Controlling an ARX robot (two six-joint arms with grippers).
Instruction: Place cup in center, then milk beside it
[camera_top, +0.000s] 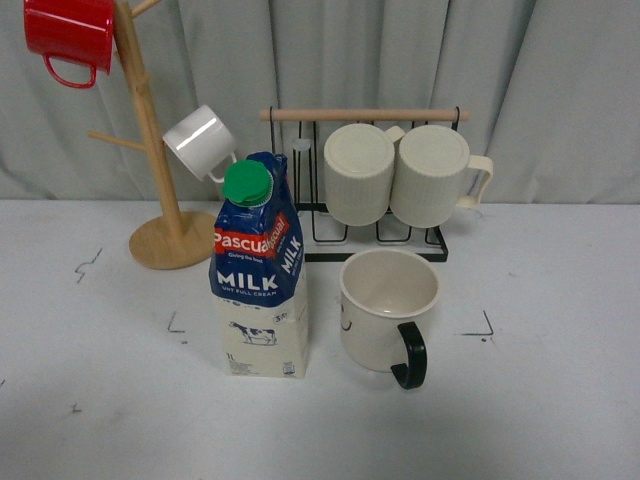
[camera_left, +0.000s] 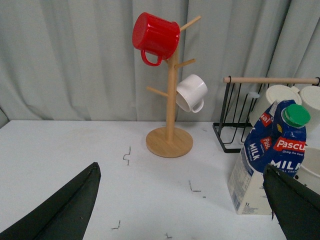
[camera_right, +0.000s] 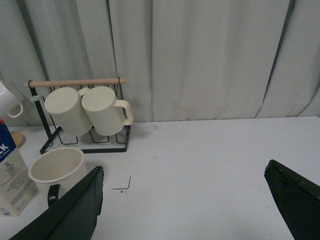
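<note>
The cup (camera_top: 385, 308), wide and cream with a black handle turned toward the front, stands upright on the white table between the corner marks. Close on its left stands the milk (camera_top: 258, 272), a blue and cream carton with a green cap. The two are near each other but apart. Neither arm shows in the front view. My left gripper (camera_left: 182, 200) is open over bare table, with the milk (camera_left: 270, 157) beside its one finger. My right gripper (camera_right: 184, 200) is open too, and the cup (camera_right: 56, 167) sits just beyond its other finger.
A wooden mug tree (camera_top: 160, 215) at the back left carries a red mug (camera_top: 70, 35) and a small white mug (camera_top: 200, 140). A black wire rack (camera_top: 375, 235) behind the cup holds two ribbed cream mugs (camera_top: 400, 175). Grey curtain closes the back.
</note>
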